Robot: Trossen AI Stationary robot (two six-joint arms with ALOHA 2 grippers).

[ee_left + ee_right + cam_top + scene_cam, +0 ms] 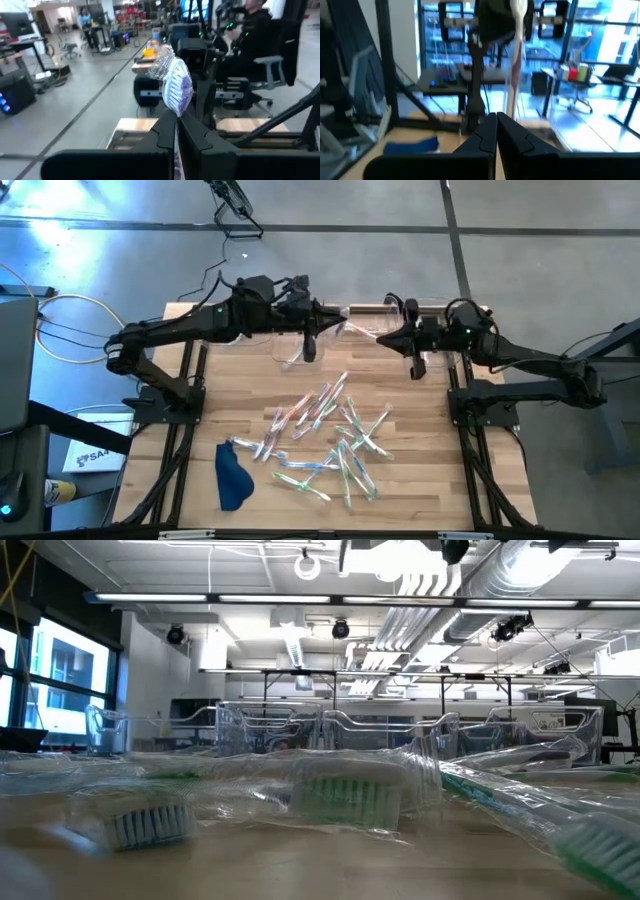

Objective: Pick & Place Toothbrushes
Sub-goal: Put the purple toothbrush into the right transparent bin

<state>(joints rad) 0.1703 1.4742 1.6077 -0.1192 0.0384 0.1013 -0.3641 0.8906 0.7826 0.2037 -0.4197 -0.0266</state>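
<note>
Clear bins at table's rear — contents seemingly toothbrushes, glare-blurred.

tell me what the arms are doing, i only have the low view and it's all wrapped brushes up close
observer: Near the table's far edge, the left gripper has its jaws shut on a purple-bristled toothbrush.
operator: and the right one
observer: The right gripper faces it there, jaws shut on nothing.
operator: what's on the table then
observer: A loose pile of toothbrushes lies mid-table, with a blue cloth beside it.
</note>
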